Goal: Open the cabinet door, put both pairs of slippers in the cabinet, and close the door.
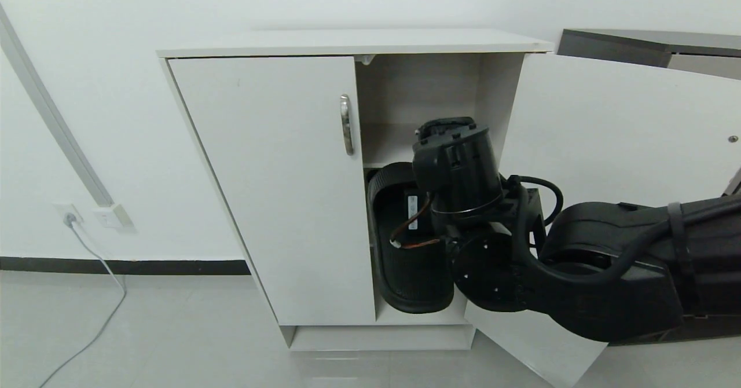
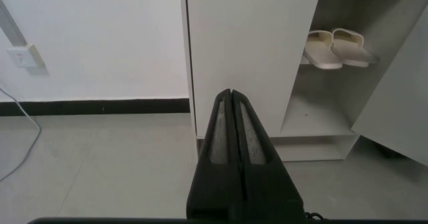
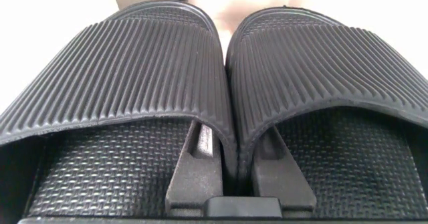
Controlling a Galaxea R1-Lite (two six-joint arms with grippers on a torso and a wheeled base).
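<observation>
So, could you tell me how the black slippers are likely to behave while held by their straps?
Probably light: the right gripper holds both black slippers by pinching just their adjoining strap edges. The ribbed straps likely resist slipping. Held roughly level before the cabinet, they may swing or flex a little.

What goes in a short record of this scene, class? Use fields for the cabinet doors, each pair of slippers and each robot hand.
left door: shut
right door: open
beige slippers: side by side on the shelf inside the cabinet
black slippers: held at the opening below the shelf
right hand: shut on the black slippers' inner sides, pinching them together
left hand: shut, empty, back from the cabinet
</observation>
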